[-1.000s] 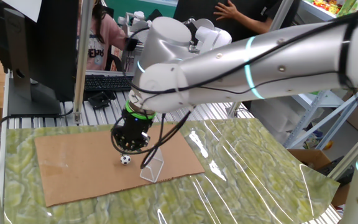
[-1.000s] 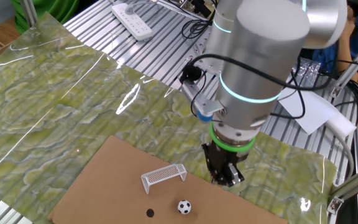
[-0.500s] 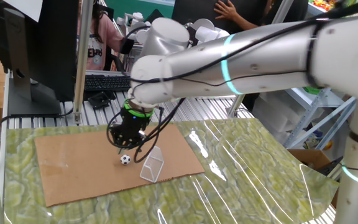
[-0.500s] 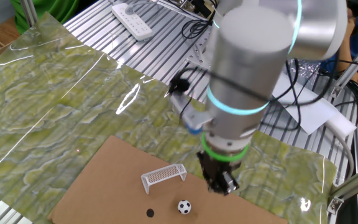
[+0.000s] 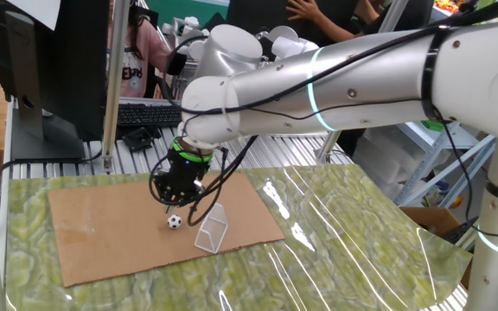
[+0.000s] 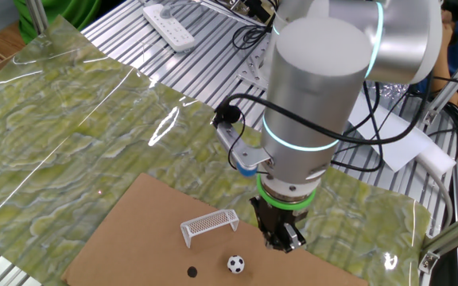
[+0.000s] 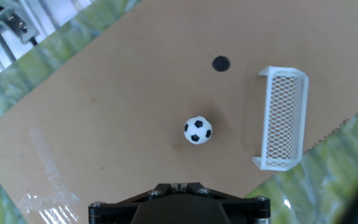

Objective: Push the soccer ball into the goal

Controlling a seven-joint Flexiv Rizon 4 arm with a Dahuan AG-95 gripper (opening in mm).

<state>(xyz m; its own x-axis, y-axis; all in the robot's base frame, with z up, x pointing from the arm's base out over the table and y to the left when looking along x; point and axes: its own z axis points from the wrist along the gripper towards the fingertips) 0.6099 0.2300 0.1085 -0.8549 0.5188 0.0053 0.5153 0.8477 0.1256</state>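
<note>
White ball, white goal, brown board

The soccer ball (image 7: 197,130) is showing white with black patches; the goal (image 7: 283,119) is showing a white frame and whitish mesh, both lying on plain brown cardboard (image 7: 117,106) bearing 1 dark round spot (image 7: 220,63), over a mottled green worktop (image 6: 70,111).

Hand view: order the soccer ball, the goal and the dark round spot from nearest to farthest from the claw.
1. The soccer ball, just ahead of the claw at the bottom edge.
2. The goal, off to the right.
3. The dark round spot, farther up the cardboard.
</note>
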